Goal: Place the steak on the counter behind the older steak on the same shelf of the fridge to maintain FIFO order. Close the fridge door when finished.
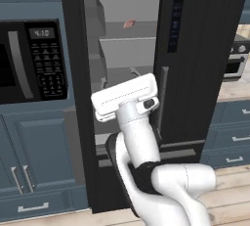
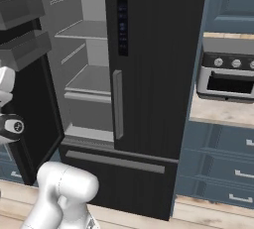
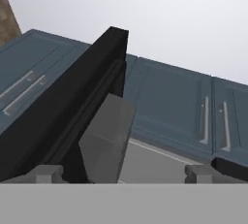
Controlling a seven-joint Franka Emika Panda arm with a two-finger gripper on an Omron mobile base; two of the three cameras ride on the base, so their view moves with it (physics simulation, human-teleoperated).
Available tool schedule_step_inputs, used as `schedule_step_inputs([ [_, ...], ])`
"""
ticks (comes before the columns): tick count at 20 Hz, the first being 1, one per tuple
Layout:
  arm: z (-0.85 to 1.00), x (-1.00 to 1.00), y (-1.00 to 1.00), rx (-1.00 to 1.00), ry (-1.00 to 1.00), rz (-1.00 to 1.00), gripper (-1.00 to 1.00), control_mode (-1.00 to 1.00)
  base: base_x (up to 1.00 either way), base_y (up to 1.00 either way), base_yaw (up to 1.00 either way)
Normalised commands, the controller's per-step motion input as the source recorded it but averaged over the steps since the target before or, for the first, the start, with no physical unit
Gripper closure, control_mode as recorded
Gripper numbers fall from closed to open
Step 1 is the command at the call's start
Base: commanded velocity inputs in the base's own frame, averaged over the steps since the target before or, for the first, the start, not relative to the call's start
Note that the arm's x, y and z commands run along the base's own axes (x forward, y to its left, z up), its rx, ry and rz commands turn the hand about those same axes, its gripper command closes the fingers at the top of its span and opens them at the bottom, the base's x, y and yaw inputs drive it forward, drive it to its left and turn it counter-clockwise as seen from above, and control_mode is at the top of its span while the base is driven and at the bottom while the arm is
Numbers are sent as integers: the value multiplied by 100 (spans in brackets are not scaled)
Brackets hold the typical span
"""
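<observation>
Left base view: the steak (image 1: 129, 23) is lying on the top shelf (image 1: 128, 37) inside the fridge (image 1: 195, 58), well back. The arm is standing before the open compartment; the microwave (image 1: 31, 61) is sitting to the left.

Right base view: the left fridge door (image 2: 22, 49) is hanging open, bins facing in; the right door is shut.

Hand view: the gripper (image 3: 123, 172) is gaping wide, carrying nothing, and looking along the open door's edge and one grey bin (image 3: 106, 138).

Judgement: closing is the step in hand. Push the door's outer face, keeping fingers clear of the bins.
</observation>
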Motion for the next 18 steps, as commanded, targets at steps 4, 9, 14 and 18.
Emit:
schedule_step_inputs([
  [4,5,-84,74,6,31,-27,-100,-100,0,0,0],
  [9,1,-83,78,4,34,-27,-100,-100,0,0,0],
  [14,0,-97,64,4,20,-19,-100,-100,0,0,0],
  [18,4,-100,25,10,13,-13,-100,-100,0,0,0],
])
